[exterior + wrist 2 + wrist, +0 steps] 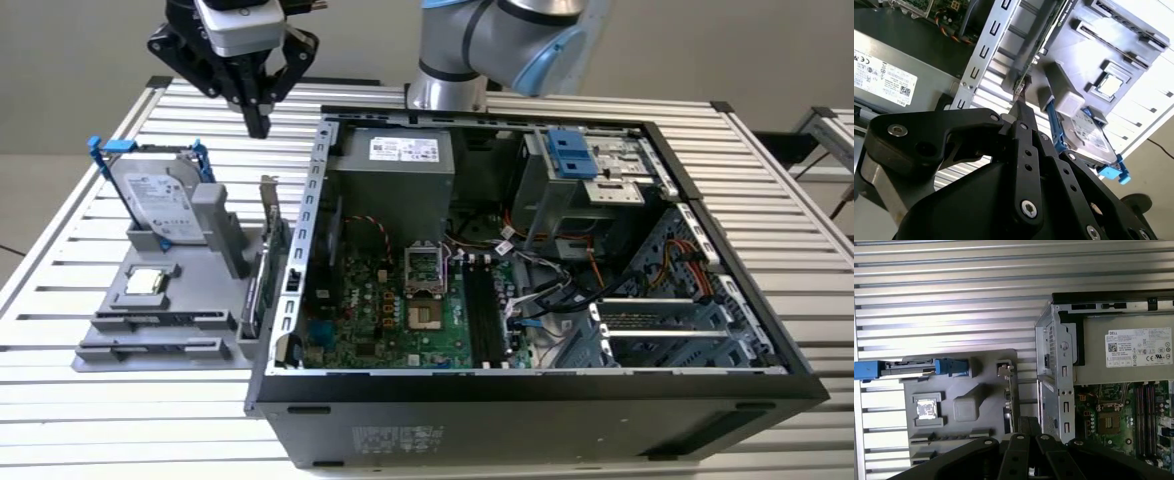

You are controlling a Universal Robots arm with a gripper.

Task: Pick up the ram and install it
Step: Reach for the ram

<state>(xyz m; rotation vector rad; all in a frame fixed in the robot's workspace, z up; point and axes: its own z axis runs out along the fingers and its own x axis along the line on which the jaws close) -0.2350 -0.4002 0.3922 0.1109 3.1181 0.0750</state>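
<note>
My gripper (256, 128) hangs shut, with nothing in it, above the table's far end in the exterior view's left. It is over the back of a grey parts holder (134, 290). Both wrist views show its black fingers pressed together (1018, 106) (1026, 422). I cannot pick out the ram with certainty. The holder's long narrow slots (158, 322) (951, 434) (1116, 39) show just thin dark lines. The black memory slots (483, 310) (1146, 410) lie on the green motherboard (387, 320) inside the open computer case (534, 400).
The holder also carries a silver hard drive with blue rails (158, 200), a square silver chip (144, 283) and a thin card with a metal bracket (272, 250) standing on edge beside the case wall. The arm's base (447, 90) rises behind the case.
</note>
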